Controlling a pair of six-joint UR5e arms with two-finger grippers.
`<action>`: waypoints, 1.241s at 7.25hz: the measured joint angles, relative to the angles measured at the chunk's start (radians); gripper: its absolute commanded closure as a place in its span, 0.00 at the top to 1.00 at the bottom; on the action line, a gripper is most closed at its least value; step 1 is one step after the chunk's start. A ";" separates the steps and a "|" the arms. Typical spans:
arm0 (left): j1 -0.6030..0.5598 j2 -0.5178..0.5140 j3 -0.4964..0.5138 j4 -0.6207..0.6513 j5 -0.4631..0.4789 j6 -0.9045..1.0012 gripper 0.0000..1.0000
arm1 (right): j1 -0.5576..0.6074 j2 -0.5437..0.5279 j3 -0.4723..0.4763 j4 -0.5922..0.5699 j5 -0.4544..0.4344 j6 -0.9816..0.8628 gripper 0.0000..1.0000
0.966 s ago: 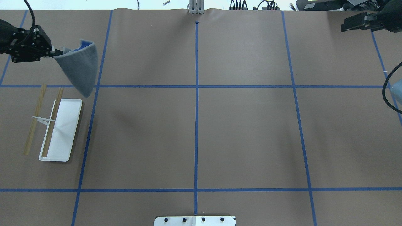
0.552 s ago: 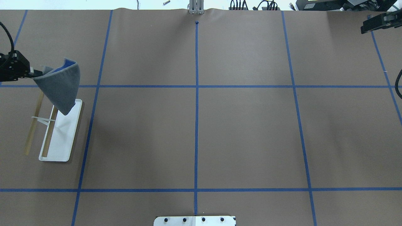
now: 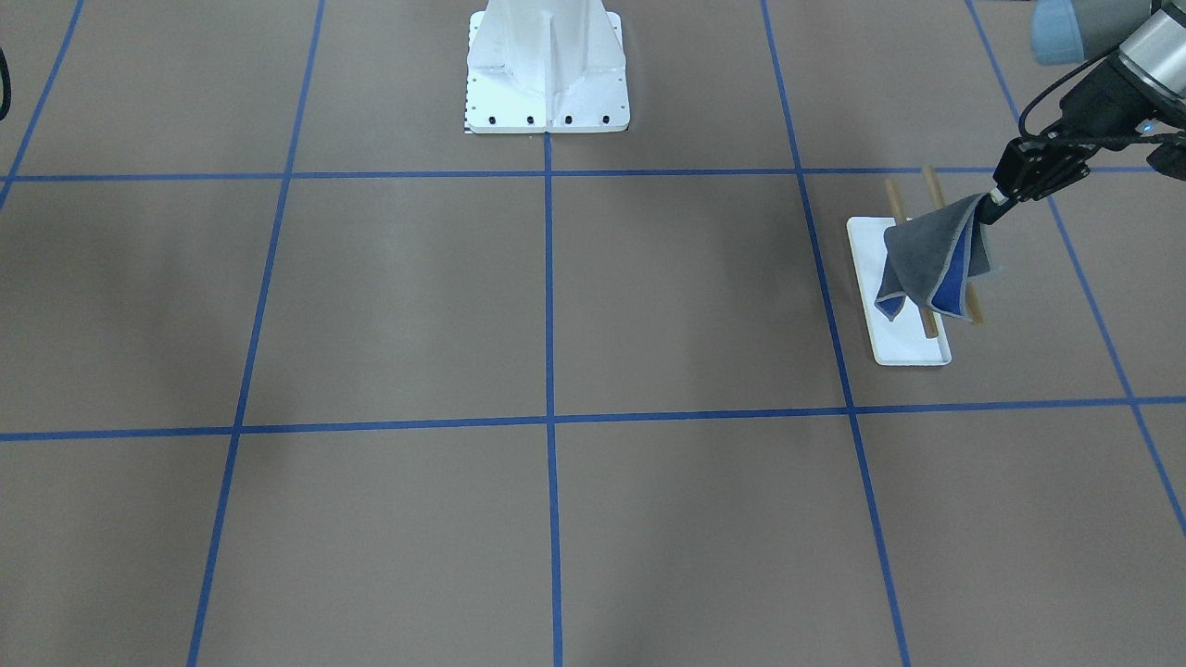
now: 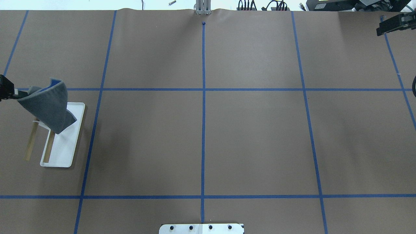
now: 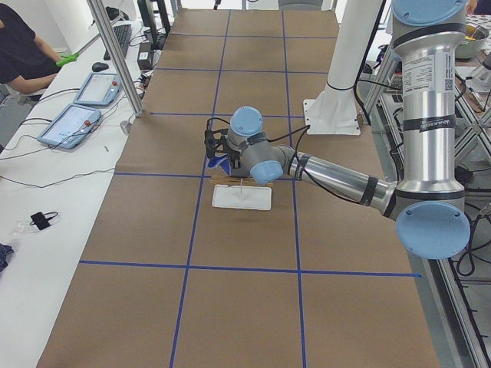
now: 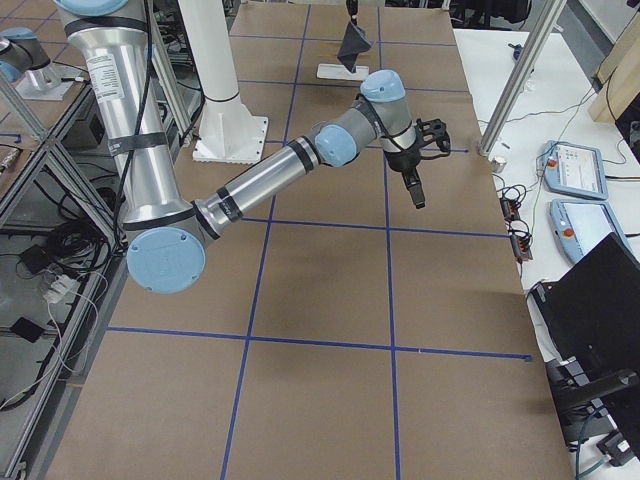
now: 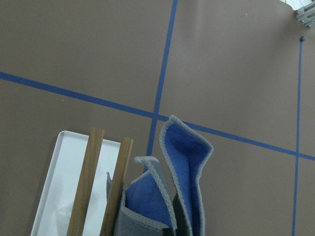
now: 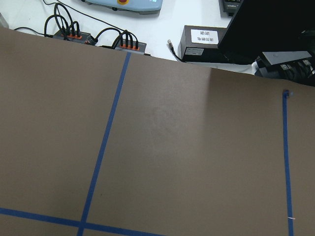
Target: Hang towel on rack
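**A:** What stood nearest the robot?

**B:** The white bolted pedestal [image 4: 201,228], at the middle of the near edge of the surface [image 4: 260,146]. Blue tape lines [image 4: 203,130] cut the brown paper into squares.

**A:** And the rack?

**B:** The rack [image 4: 63,149] was farther out, close to the left edge. Its white base [image 3: 913,347] lay flat on the surface. The two tan rods [image 7: 86,187] ran side by side above it, one over the base's edge and the other outside it, toward the left edge.

**A:** Where was the towel?

**B:** The towel [image 4: 48,107] was in the air over the rack's far end. The left tool [image 3: 990,208] had clamped its fingers on one corner. The cloth hung in loose folds, grey on the outside with the blue reverse showing inside them. Its lowest corner hung over the white base. From overhead it hid the far ends of both rods. The left wrist view showed it just beside the rod nearer the middle of the surface. I could not tell whether the cloth touched either rod.

**A:** And the other arm?

**B:** The right tool [image 4: 382,28] was at the far right corner, well apart from all that. I could not tell how far its fingers were parted, but they held nothing. Its wrist camera looked at brown paper, tape and the cables [image 8: 69,29] beyond the far edge.
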 measured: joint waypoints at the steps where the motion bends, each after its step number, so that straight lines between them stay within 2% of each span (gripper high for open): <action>1: 0.002 0.015 0.006 -0.006 0.000 0.011 0.00 | 0.000 0.001 0.000 -0.001 0.002 0.001 1.00; 9: -0.004 0.062 0.115 -0.016 -0.003 0.210 0.00 | 0.003 0.008 0.000 -0.001 0.004 0.013 1.00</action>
